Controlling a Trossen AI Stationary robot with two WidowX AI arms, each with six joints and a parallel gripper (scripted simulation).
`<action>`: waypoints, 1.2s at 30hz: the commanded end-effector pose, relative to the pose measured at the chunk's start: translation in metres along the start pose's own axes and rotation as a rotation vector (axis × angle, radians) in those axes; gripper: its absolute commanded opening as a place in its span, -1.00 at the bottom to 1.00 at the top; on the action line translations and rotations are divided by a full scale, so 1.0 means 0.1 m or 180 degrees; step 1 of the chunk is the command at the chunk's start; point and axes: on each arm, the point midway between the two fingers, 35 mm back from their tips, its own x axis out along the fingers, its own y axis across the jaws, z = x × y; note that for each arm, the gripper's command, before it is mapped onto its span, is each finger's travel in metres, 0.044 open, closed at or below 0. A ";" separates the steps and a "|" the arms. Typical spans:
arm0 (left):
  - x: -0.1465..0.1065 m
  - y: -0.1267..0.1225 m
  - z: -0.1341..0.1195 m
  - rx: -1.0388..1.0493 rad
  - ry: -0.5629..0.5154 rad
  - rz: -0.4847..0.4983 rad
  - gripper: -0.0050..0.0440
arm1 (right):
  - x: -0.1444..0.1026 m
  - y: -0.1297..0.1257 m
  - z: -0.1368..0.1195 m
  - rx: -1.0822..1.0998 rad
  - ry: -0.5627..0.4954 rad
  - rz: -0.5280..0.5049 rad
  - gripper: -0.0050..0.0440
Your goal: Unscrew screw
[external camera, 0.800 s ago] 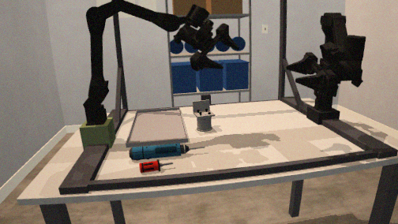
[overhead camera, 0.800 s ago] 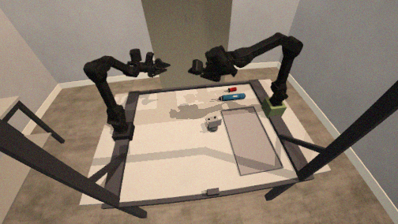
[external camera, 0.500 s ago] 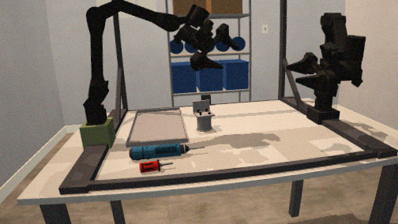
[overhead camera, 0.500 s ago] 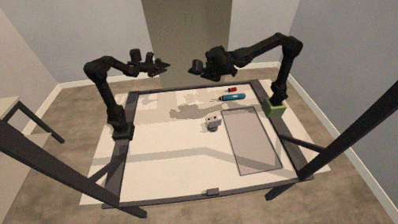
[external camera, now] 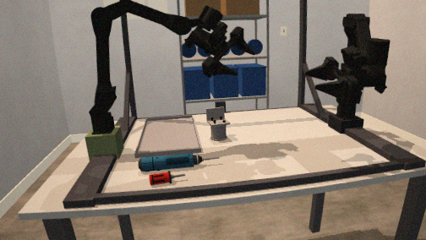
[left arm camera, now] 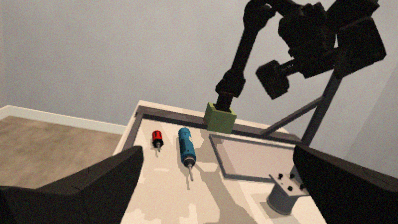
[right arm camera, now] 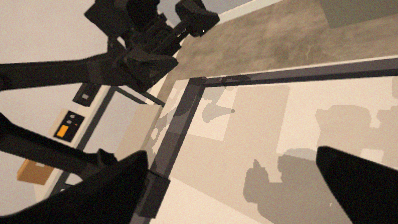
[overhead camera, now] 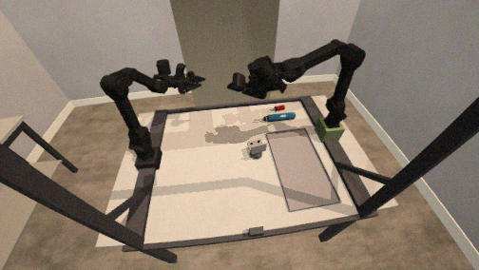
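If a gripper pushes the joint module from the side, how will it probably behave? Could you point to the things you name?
The joint module (overhead camera: 256,150) (external camera: 218,132) (left arm camera: 281,200) may slide, as nothing visible clamps it. It could tip under a high push, standing upright on a narrow round body. Its smooth-looking, rigid body probably will not bend.
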 end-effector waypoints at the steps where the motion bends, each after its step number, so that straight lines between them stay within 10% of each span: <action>1: 0.09 -0.16 0.01 0.0120 0.0038 0.0005 1.00 | -0.15 -0.06 0.13 -0.0030 -0.0021 0.0099 1.00; 36: 1.71 -2.18 -1.32 0.0669 0.1064 0.0447 1.00 | -1.31 -2.54 0.06 -0.2075 0.0471 0.0202 1.00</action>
